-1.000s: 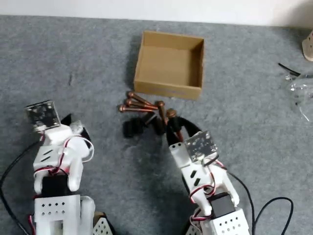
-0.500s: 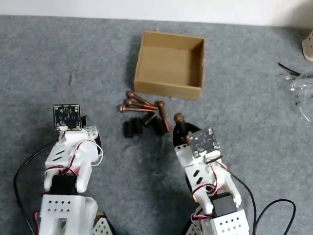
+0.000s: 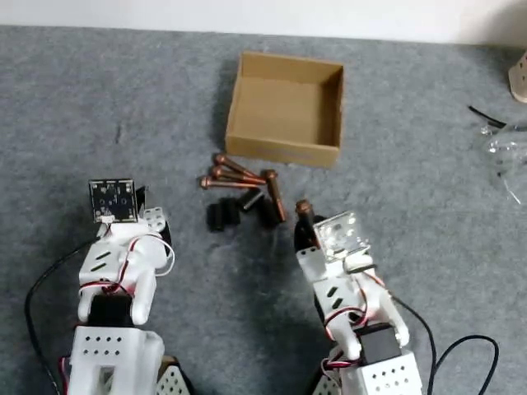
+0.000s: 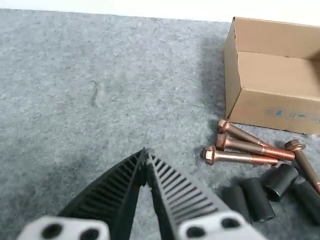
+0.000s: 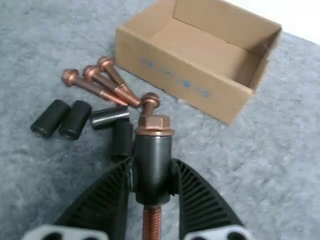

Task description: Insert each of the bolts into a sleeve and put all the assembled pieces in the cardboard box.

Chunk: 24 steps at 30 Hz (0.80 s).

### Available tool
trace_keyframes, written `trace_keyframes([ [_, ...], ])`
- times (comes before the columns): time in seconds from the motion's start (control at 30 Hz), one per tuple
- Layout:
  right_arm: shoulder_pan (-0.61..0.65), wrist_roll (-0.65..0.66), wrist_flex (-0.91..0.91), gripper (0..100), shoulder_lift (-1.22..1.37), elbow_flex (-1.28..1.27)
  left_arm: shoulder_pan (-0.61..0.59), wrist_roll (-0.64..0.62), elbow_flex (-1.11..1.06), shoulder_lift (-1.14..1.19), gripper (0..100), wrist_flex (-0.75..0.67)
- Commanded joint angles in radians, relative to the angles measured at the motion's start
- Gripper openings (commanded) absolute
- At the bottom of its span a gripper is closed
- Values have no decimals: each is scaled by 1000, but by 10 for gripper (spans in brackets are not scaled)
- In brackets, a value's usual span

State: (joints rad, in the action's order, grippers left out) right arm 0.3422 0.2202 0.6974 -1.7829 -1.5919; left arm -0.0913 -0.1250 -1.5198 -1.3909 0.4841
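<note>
Grey textured tabletop point(image 3: 412, 123) carries the cardboard box point(image 3: 284, 151), with loose bolts point(image 3: 235, 174) and sleeves point(image 3: 222, 216) just beside it. The right pincer point(image 5: 152, 172) grasps a sleeved bolt point(image 5: 151, 152) near them; the left pincer point(image 4: 146, 157) is clenched, empty.

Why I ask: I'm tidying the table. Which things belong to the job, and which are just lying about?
Job: box, loose bolts, loose sleeves, sleeved bolt in the right gripper.
Lying about: clear plastic, black wire, tan piece at the table's edge.
</note>
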Motion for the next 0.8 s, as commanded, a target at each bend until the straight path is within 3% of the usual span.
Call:
trace_keyframes([
  [0.0, -1, 6, -35, 5, 147, 292, 10, 5, 12, -13, 5, -18],
  [0.33, -5, 6, 25, 5, 1207, 1231, 10, 5, 8, -13, 5, -20],
  [0.77, -64, 6, 349, 5, 2117, 2172, 13, 6, 5, -13, 5, -23],
])
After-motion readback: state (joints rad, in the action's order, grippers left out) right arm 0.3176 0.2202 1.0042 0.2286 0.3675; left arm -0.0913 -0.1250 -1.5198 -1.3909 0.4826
